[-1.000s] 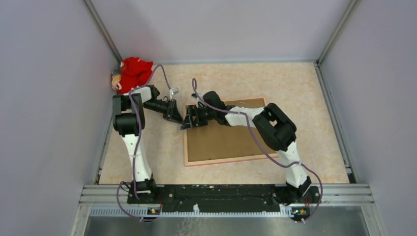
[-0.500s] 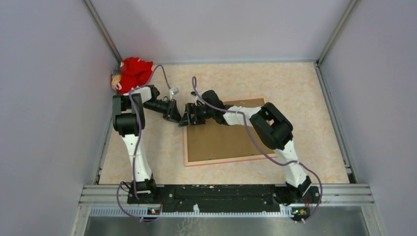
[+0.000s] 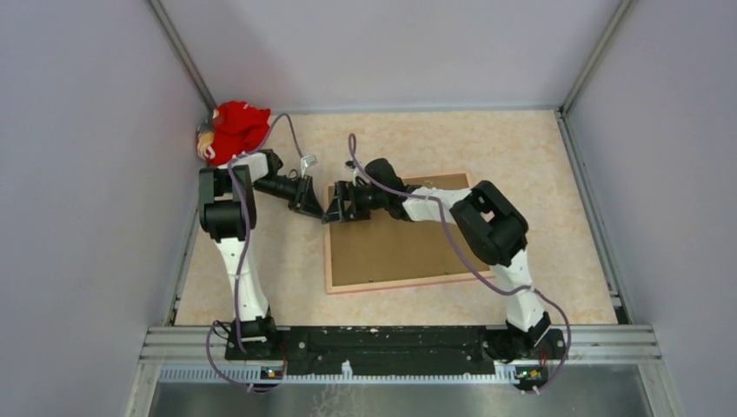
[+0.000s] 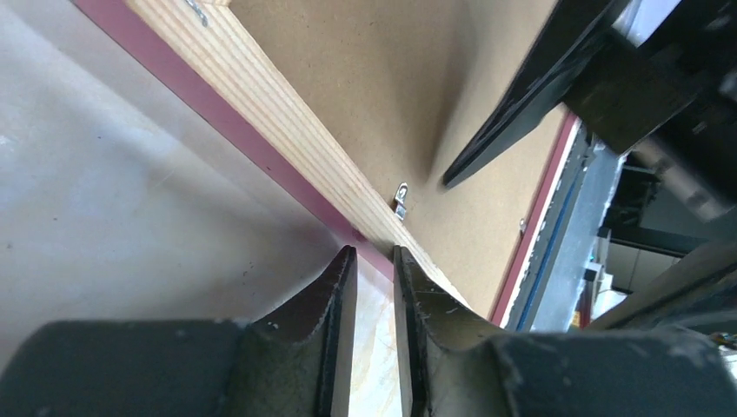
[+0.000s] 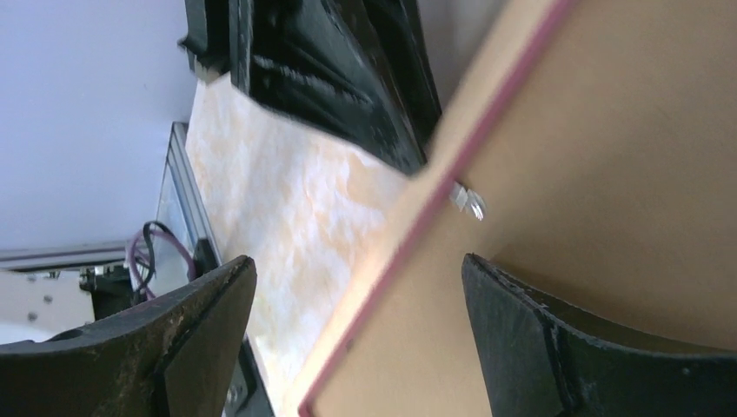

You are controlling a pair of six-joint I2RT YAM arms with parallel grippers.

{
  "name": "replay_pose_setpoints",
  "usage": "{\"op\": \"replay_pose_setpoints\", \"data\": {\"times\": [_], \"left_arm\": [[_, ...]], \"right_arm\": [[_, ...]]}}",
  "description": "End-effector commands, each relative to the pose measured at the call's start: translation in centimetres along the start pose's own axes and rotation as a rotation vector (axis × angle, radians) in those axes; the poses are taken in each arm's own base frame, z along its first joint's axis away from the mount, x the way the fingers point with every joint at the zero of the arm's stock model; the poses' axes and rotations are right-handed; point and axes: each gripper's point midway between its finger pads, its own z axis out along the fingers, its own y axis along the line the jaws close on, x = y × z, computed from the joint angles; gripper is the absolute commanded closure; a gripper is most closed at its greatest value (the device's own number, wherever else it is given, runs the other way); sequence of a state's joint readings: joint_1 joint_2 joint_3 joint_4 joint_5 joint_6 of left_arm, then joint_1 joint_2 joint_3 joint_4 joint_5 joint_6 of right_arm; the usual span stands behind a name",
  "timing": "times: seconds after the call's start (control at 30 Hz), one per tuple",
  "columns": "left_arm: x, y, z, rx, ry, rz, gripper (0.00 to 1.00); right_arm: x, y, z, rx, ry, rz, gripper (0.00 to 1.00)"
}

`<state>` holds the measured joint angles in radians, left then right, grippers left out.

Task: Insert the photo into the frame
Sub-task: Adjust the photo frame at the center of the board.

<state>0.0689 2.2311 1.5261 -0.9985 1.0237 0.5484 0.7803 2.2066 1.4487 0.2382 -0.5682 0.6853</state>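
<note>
The frame (image 3: 329,261) lies back up on the table, its peach-wood rim around a brown backing board (image 3: 395,248). The photo is hidden. My left gripper (image 3: 315,202) is all but shut on nothing, its tips against the outer side of the frame's left rim near the far left corner. In the left wrist view that gripper (image 4: 374,254) meets the wooden rim (image 4: 261,95) and its pink side. My right gripper (image 3: 337,205) is open and straddles the same rim from above. In the right wrist view it (image 5: 358,261) spans the pink edge (image 5: 434,208) and the board (image 5: 626,174).
A red cloth toy (image 3: 235,129) lies in the far left corner against the wall. Grey walls close in the table on three sides. A small metal tab (image 4: 401,200) sits on the frame's back by the grippers. The two grippers are almost touching.
My right gripper has shifted a little toward the far side along the frame's left rim. The left gripper and the frame have stayed put.
</note>
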Motion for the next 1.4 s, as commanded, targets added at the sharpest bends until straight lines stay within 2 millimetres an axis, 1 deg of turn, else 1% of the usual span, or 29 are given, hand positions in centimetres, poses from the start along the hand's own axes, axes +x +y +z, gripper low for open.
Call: {"op": "replay_pose_setpoints", "data": {"times": [0.0, 0.03, 0.07, 0.1, 0.13, 0.17, 0.2, 0.23, 0.3, 0.33, 0.37, 0.4, 0.43, 0.47, 0.5, 0.57, 0.6, 0.7, 0.77, 0.87, 0.97, 1.1, 1.17, 1.23, 1.27, 1.3, 1.33, 1.37], "left_arm": [[-0.5, 0.0, -1.9, -0.097, 0.023, 0.137, 0.7], [-0.5, -0.1, -2.2, -0.104, 0.028, 0.15, 0.67], [-0.4, -0.4, -2.5, -0.111, 0.037, 0.167, 0.64], [-0.2, -0.6, -2.7, -0.116, 0.045, 0.187, 0.62], [0.1, -0.8, -2.9, -0.121, 0.058, 0.205, 0.6], [0.5, -0.9, -3.1, -0.134, 0.068, 0.222, 0.58], [1.0, -0.8, -3.3, -0.153, 0.085, 0.233, 0.58], [1.5, -0.7, -3.3, -0.169, 0.102, 0.245, 0.57], [2.6, -0.5, -3.2, -0.197, 0.133, 0.263, 0.57], [3.3, -0.5, -3.0, -0.21, 0.148, 0.272, 0.57], [4.3, -0.4, -2.7, -0.217, 0.169, 0.273, 0.57], [4.9, -0.4, -2.5, -0.229, 0.187, 0.283, 0.57], [5.6, -0.4, -2.2, -0.236, 0.207, 0.292, 0.57], [6.2, -0.6, -1.9, -0.242, 0.226, 0.305, 0.58], [6.7, -0.5, -1.8, -0.251, 0.237, 0.309, 0.58], [7.8, -1.0, -0.5, -0.253, 0.285, 0.341, 0.58], [8.2, -1.1, -0.1, -0.26, 0.298, 0.349, 0.58], [8.8, -1.6, 1.0, -0.266, 0.32, 0.374, 0.59], [9.4, -2.1, 1.8, -0.266, 0.341, 0.392, 0.59], [10.3, -2.9, 2.9, -0.257, 0.383, 0.427, 0.58], [11.6, -4.0, 4.2, -0.223, 0.437, 0.469, 0.56], [13.8, -5.9, 6.5, -0.15, 0.538, 0.525, 0.5], [15.1, -6.9, 7.7, -0.114, 0.599, 0.563, 0.47], [15.9, -7.7, 8.4, -0.087, 0.636, 0.594, 0.41], [16.1, -8.2, 8.5, -0.07, 0.643, 0.609, 0.37], [16.1, -8.8, 8.5, -0.054, 0.638, 0.627, 0.35], [15.9, -9.4, 8.3, -0.035, 0.626, 0.648, 0.32], [15.5, -10.2, 7.9, -0.021, 0.61, 0.674, 0.3]], "right_arm": [[-6.9, 2.8, -8.5, -0.011, -0.205, -0.039, 0.09], [-7.6, 2.1, -10.5, 0.015, -0.243, -0.028, 0.08], [-8.7, 1.1, -13.0, 0.053, -0.292, -0.015, 0.06], [-9.3, 0.1, -15.1, 0.094, -0.329, -0.009, 0.04], [-9.7, -0.8, -17.3, 0.138, -0.367, 0.001, 0.02], [-10.0, -2.1, -19.5, 0.199, -0.402, 0.016, 0.01], [-9.7, -3.7, -21.5, 0.273, -0.415, 0.045, 0.01], [-10.0, -5.3, -23.7, 0.345, -0.455, 0.059, 0.01], [-8.8, -9.5, -28.0, 0.545, -0.483, 0.144, 0.01], [-7.9, -11.6, -30.1, 0.633, -0.498, 0.189, 0.01], [-7.1, -13.3, -31.9, 0.704, -0.518, 0.226, 0.01], [-6.3, -14.9, -33.7, 0.773, -0.542, 0.261, 0.01], [-5.5, -16.1, -35.1, 0.818, -0.563, 0.291, 0.01], [-4.6, -17.2, -35.9, 0.846, -0.571, 0.319, 0.01], [-4.0, -18.0, -36.3, 0.859, -0.578, 0.335, 0.01], [-3.0, -19.3, -36.3, 0.879, -0.565, 0.352, 0.01], [-2.7, -19.8, -35.9, 0.878, -0.549, 0.356, 0.01], [-2.3, -21.1, -34.3, 0.849, -0.502, 0.378, 0.01], [-2.4, -21.6, -32.9, 0.798, -0.47, 0.397, 0.01], [-3.5, -21.1, -30.5, 0.695, -0.441, 0.406, 0.01], [-5.1, -20.5, -27.6, 0.648, -0.387, 0.376, 0.01], [-7.3, -19.4, -22.1, 0.579, -0.276, 0.329, 0.01], [-8.7, -18.8, -19.3, 0.532, -0.239, 0.296, 0.01], [-9.6, -18.2, -17.1, 0.509, -0.215, 0.264, 0.01], [-10.1, -17.9, -16.4, 0.498, -0.208, 0.251, 0.01], [-10.8, -17.7, -16.1, 0.496, -0.209, 0.241, 0.01], [-11.7, -17.6, -16.1, 0.504, -0.215, 0.231, 0.01], [-12.8, -17.5, -16.7, 0.528, -0.229, 0.221, 0.01]]}}
